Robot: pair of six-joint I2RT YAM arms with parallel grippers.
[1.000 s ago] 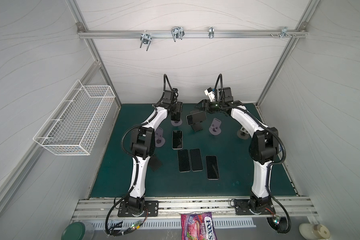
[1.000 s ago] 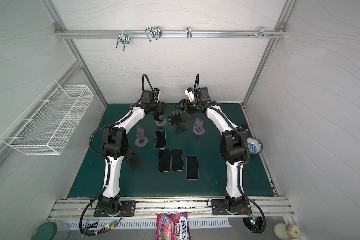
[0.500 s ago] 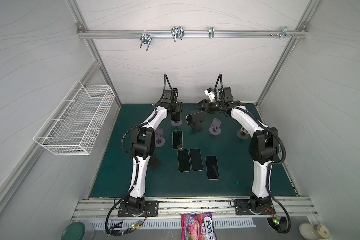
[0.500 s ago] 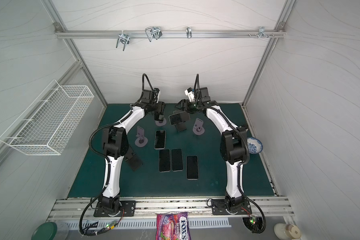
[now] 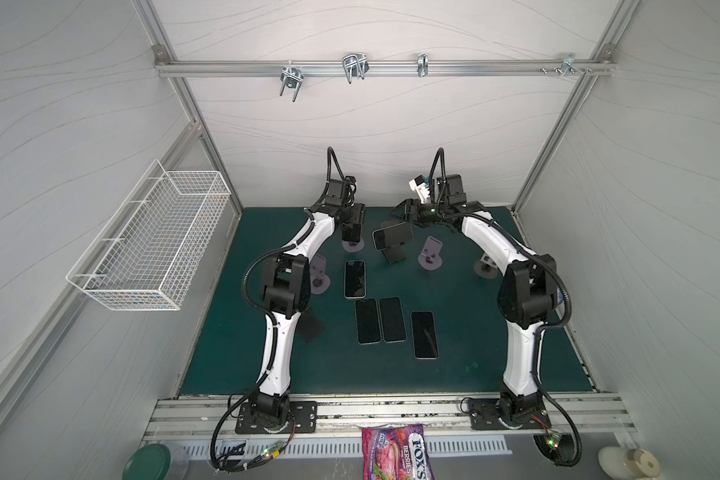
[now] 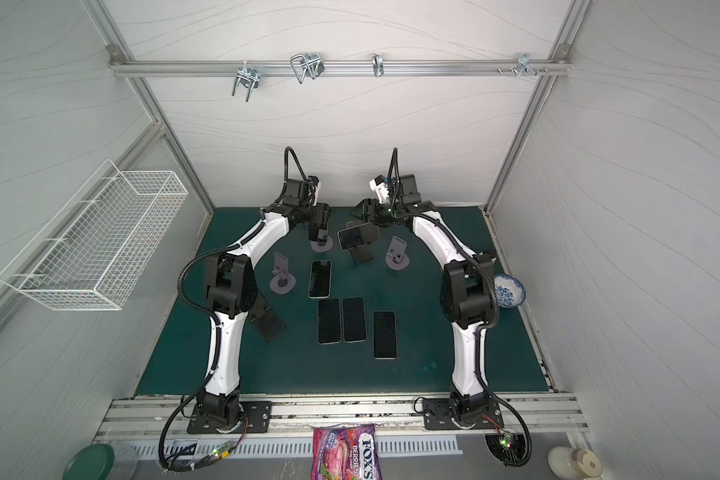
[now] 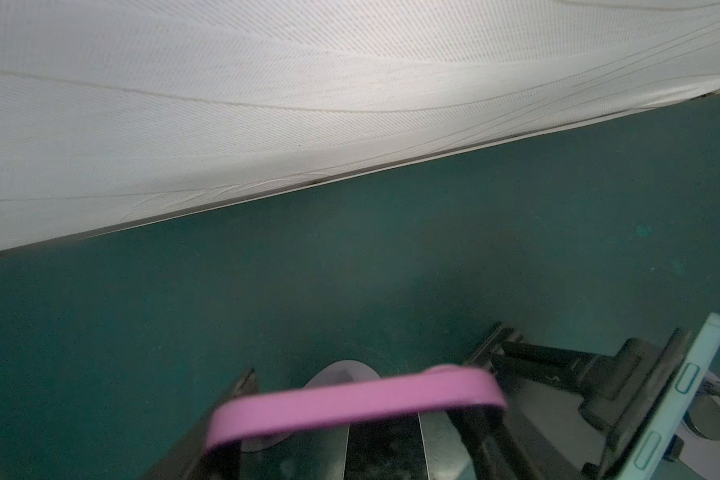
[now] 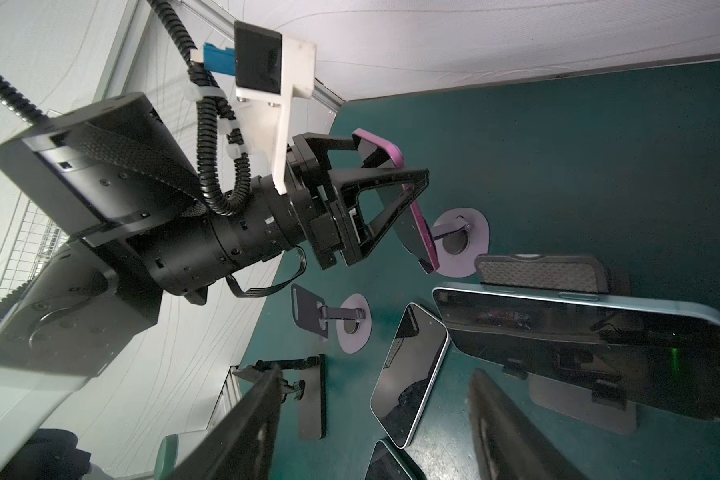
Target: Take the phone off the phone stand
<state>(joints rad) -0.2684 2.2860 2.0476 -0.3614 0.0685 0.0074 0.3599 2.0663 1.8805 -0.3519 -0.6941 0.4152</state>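
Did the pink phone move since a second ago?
No. In a top view the pink phone stays where it was, over the round stand base, left of the blue phone.

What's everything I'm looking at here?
mat: 1, green, tabletop
round stands: 4, lilac, back half
black stands: 2, back and left
flat phones: 4, black screens, middle
pink phone: 1, back, on round stand
blue phone: 1, back, on black stand
bowl: 1, blue-white, right edge
basket: 1, white, left wall
candy bag: 1, purple, front
lid: 1, green, front left
jar: 1, cream, front right
arms: 2, white-black
left gripper: 1, shut on pink phone
right gripper: 1, open, near blue phone
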